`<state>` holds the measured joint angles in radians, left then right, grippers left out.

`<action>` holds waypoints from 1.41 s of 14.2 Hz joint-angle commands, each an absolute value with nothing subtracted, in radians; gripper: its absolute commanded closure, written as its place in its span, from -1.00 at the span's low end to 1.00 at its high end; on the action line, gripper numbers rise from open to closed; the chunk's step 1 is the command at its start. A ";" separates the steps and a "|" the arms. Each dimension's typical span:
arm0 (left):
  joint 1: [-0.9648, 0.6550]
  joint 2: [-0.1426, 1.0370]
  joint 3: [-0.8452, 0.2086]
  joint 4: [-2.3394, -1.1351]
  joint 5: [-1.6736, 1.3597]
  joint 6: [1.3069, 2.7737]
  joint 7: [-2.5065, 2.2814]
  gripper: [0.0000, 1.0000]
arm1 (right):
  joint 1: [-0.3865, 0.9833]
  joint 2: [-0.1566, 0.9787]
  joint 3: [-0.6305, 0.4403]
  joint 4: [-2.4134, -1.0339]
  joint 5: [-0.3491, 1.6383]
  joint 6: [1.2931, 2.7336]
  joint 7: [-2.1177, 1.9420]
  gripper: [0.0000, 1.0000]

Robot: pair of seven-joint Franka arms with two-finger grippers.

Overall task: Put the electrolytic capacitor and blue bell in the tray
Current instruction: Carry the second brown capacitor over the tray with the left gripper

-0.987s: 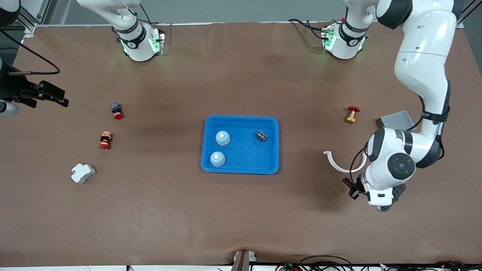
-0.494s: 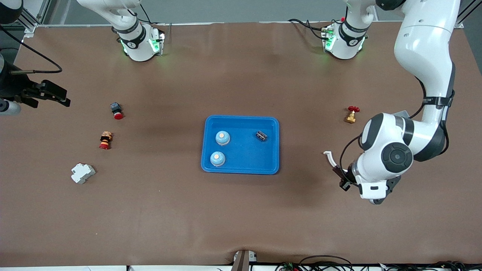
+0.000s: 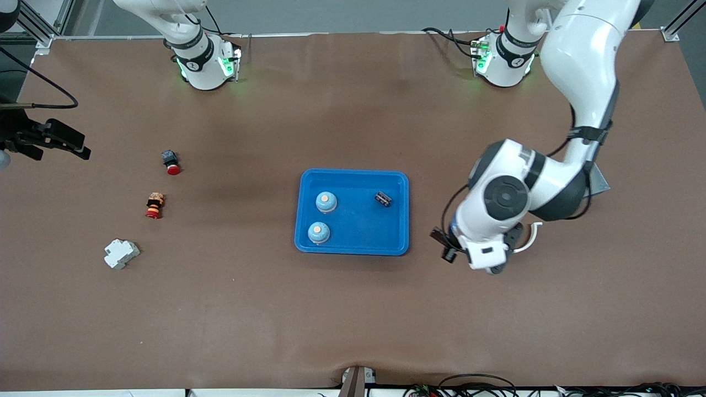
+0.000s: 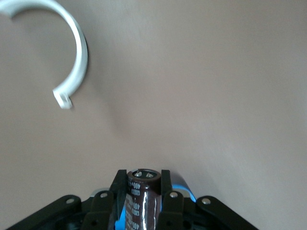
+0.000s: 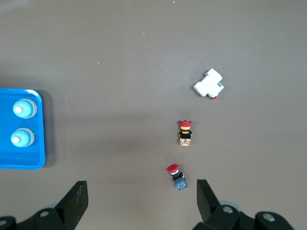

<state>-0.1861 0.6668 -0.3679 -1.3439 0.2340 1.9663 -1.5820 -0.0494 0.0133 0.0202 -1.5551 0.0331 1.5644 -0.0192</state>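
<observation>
Holding an electrolytic capacitor lengthwise between its fingers, left gripper hangs beside the tray, probably just short of the rim; right gripper waits, spread wide.

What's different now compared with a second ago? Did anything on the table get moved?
The left gripper, shut on a brown capacitor, swung from the left arm's end of the table toward the blue tray, crossing over the white curved clip. It now hangs over bare table beside the tray. The right gripper drifted slightly, open. Both blue bells and the capacitor in the tray stayed put.
</observation>
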 commanded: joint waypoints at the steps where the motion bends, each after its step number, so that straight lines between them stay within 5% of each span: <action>1: -0.230 0.683 -0.357 -1.327 0.245 1.989 -1.653 1.00 | -0.054 0.049 0.037 -1.536 0.018 1.563 -0.028 -1.00; 11: -0.356 0.770 -0.348 -1.328 0.250 2.189 -1.838 1.00 | -0.055 0.048 0.035 -1.528 -0.023 1.606 -0.012 -1.00; 20: -0.383 0.828 -0.327 -1.345 0.256 2.191 -1.848 1.00 | -0.055 0.051 0.034 -1.537 -0.023 1.606 -0.014 -1.00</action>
